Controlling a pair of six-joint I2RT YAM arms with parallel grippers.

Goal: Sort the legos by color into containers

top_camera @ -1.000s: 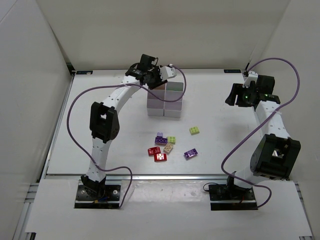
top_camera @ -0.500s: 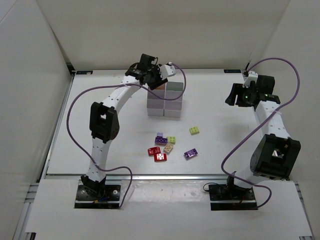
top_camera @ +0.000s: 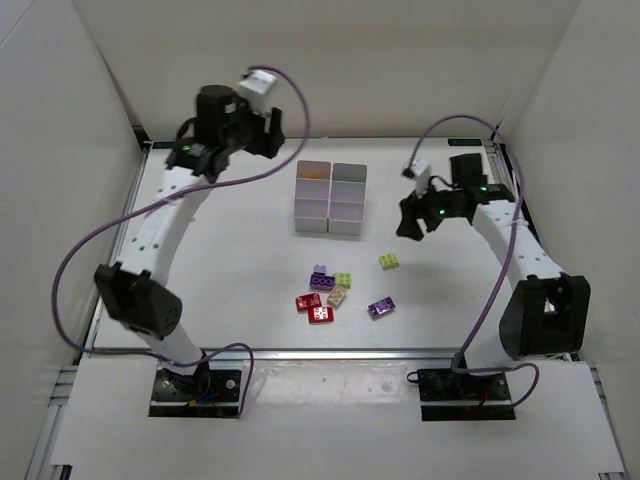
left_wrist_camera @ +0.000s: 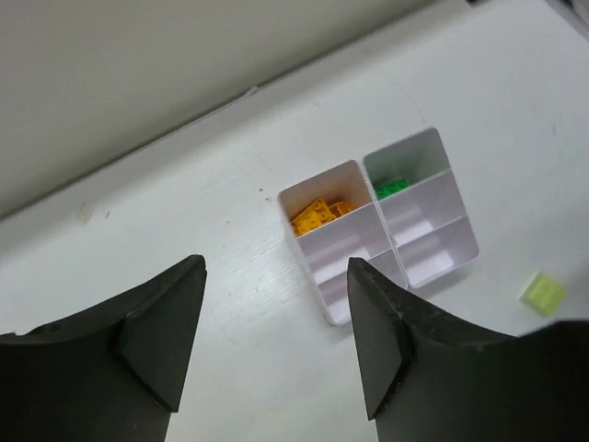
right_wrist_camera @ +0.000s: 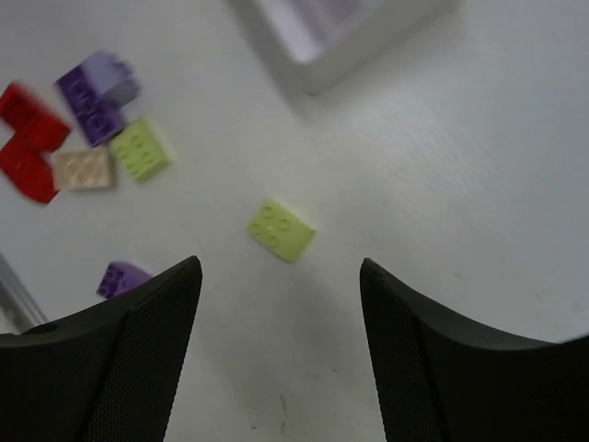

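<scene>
Legos are changing hands, so to speak: we see the left gripper (left_wrist_camera: 274,354) with its jaws well apart and nothing between them. It is lifted high and swung off to the left, where a second ago it hung right over the far-left box of the containers (left_wrist_camera: 419,216). Below it now, orange bricks (left_wrist_camera: 317,215) lie in that box and green bricks (left_wrist_camera: 394,187) in the one beside it, so we reckon that drop is done. Over to the right gripper (right_wrist_camera: 281,359): jaws apart too, empty, and it has swept in from the far right edge to hover above the lime brick (right_wrist_camera: 281,230), which lies alone on the table (top_camera: 230,250). Beyond it the loose cluster (top_camera: 325,295) of purple, red, tan and lime waits unmoved, with another purple brick (top_camera: 380,308) near. We'd call lime the next pick.
</scene>
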